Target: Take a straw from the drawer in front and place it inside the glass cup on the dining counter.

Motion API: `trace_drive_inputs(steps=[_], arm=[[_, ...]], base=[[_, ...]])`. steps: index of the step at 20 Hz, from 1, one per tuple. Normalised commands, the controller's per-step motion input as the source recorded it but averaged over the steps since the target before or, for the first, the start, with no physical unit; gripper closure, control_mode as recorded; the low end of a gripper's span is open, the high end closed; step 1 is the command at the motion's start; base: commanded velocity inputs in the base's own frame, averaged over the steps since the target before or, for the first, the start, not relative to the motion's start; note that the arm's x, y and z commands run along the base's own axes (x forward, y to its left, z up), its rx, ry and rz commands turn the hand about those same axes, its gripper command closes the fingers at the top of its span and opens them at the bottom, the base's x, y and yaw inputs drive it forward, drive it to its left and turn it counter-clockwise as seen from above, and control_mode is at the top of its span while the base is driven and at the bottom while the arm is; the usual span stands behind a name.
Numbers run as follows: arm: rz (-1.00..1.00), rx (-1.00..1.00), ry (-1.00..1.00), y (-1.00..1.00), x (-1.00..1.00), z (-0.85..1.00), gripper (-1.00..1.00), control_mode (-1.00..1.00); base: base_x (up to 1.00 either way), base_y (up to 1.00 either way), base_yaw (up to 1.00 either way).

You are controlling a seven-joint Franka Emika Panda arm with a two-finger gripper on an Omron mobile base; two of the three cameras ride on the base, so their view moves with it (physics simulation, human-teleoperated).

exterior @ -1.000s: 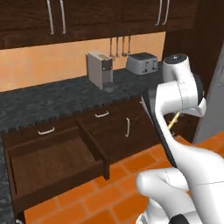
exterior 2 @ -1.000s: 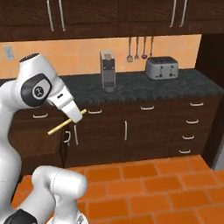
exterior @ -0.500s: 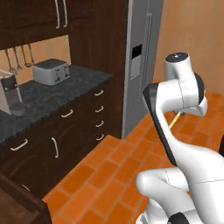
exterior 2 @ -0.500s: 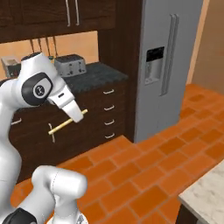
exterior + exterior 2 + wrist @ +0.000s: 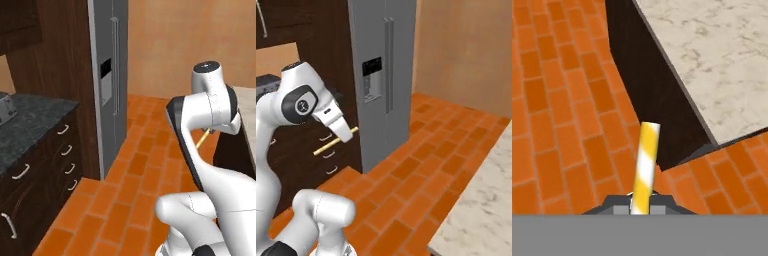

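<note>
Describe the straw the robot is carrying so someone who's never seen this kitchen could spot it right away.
Start at the tall grey fridge and find the white arm in front of it, above the orange brick floor. The straw sticks out both sides of the gripper. It is the one thin, pale yellow stick, white-striped seen up close.

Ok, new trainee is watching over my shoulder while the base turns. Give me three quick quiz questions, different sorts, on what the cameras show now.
1. True or false: the gripper is shut on the straw.
2. Multiple choice: in the hand view, what lies beyond the tip of the straw?
A. an open drawer
B. the corner of the dining counter over orange brick floor
C. a toaster
3. Fill in: the tall grey appliance in both base views is the ____.

Key
1. True: the jaws are closed on the straw, which sticks out on both sides.
2. B.
3. Fridge.
</note>
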Motion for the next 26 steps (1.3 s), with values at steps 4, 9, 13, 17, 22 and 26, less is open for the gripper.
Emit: trace_drive_inputs(steps=[4, 9, 13, 17, 22, 26], arm=[[0.0, 0.0, 0.0, 0.0, 0.0, 0.0, 1.0, 1.0], [0.0, 0.0, 0.0, 0.0, 0.0, 0.0, 1.0, 1.0], [0.0, 0.0, 0.0, 0.0, 0.0, 0.0, 1.0, 1.0], [0.0, 0.0, 0.0, 0.0, 0.0, 0.0, 1.0, 1.0], [0.0, 0.0, 0.0, 0.0, 0.0, 0.0, 1.0, 1.0], [0.0, 0.0, 0.0, 0.0, 0.0, 0.0, 1.0, 1.0]], base=[[0.95, 0.44, -0.38], [0.96, 0.2, -0.46], [1.0, 0.02, -0.43], [1.0, 0.0, -0.36], [1.0, 0.0, -0.34], [1.0, 0.0, -0.35]])
